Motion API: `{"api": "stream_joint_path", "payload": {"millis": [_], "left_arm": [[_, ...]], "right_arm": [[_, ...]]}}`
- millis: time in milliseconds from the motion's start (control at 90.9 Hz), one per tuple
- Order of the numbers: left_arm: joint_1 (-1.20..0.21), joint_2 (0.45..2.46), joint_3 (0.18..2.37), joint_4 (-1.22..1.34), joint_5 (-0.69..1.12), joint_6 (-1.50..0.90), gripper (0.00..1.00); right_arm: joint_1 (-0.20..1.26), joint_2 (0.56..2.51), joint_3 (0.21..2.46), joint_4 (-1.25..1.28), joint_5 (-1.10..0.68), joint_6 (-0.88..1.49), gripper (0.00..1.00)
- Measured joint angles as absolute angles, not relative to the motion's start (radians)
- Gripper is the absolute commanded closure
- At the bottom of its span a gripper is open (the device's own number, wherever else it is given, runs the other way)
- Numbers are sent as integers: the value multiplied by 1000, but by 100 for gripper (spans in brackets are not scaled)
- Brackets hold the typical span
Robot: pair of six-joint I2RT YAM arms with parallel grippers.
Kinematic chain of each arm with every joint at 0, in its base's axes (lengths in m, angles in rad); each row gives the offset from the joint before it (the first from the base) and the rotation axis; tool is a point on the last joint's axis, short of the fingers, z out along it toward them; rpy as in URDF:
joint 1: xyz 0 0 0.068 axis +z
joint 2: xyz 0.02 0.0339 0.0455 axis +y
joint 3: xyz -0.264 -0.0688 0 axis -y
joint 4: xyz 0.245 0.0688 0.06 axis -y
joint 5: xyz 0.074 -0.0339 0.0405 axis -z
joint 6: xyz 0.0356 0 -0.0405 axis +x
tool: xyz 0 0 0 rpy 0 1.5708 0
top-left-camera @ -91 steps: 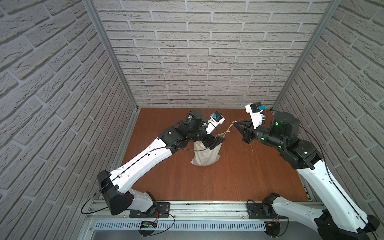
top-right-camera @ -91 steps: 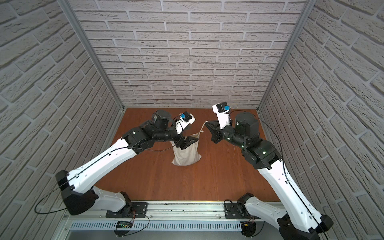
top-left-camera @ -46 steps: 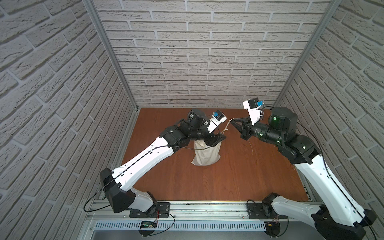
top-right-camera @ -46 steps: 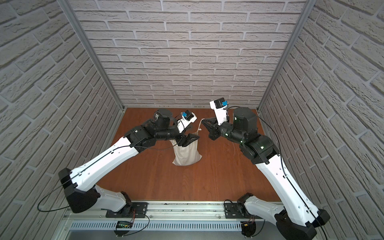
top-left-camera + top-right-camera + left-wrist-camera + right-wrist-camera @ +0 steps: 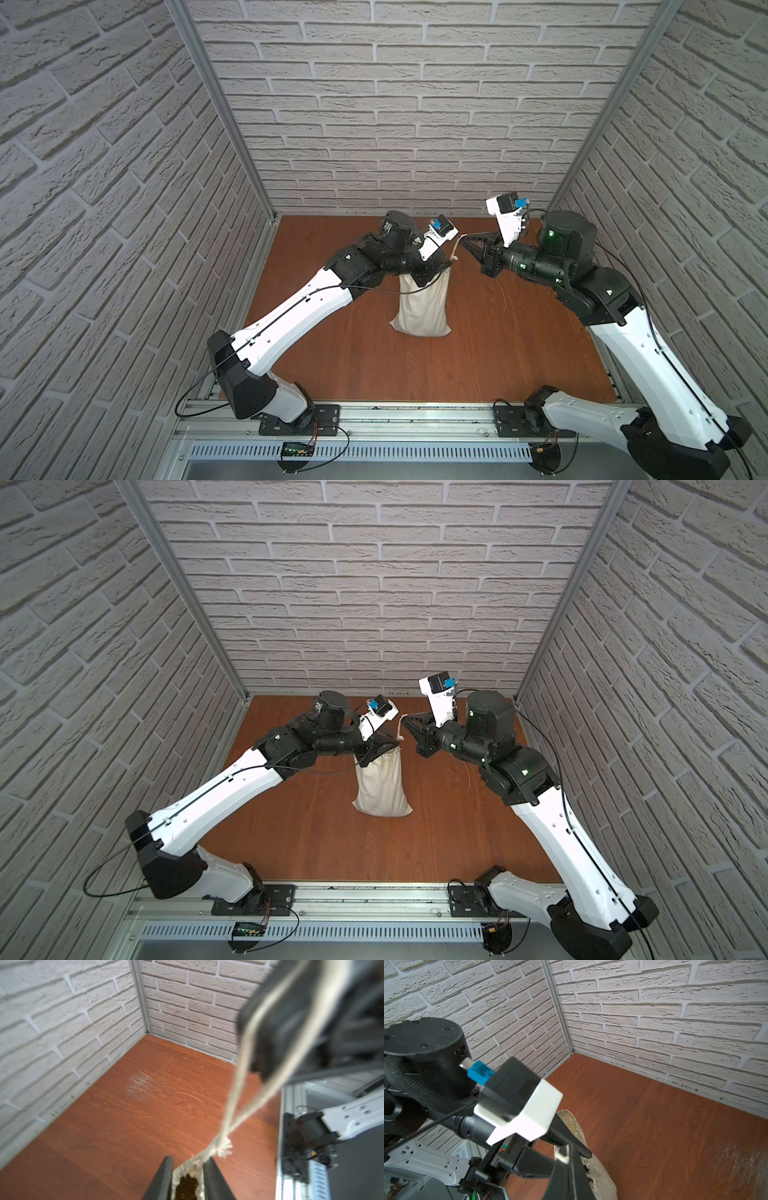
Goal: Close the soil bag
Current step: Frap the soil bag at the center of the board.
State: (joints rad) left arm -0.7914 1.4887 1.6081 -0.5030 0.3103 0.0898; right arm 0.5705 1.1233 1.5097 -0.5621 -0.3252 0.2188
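The soil bag (image 5: 422,307) is seen on the desk (image 5: 365,361) near the middle of both top views. Its upper rim is squeezed by the nearly closed left claw (image 5: 188,1165). Its cord (image 5: 221,1147) is held by the closed right claw (image 5: 466,240), just upper right of the rim.

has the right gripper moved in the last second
Yes. The right gripper, shut on the cord of the bag, has shifted slightly up the picture, toward the base of the back wall.

Overhead stereo pair; close wrist views
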Motion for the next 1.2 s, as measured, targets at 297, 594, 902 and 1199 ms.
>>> {"api": "stream_joint_path", "payload": {"millis": [297, 594, 902, 1199], "left_arm": [[-791, 1515, 1630, -517, 336, 89, 76], [-791, 1563, 1671, -524, 360, 89, 79], [-786, 1596, 1689, -524, 375, 86, 92], [-772, 1600, 1689, -523, 413, 78, 98]], "right_arm": [[573, 1124, 1510, -563, -324, 221, 97], [575, 1124, 1510, -569, -321, 222, 97], [577, 1125, 1530, -603, -300, 220, 97], [577, 1139, 1543, -607, -296, 218, 97]]}}
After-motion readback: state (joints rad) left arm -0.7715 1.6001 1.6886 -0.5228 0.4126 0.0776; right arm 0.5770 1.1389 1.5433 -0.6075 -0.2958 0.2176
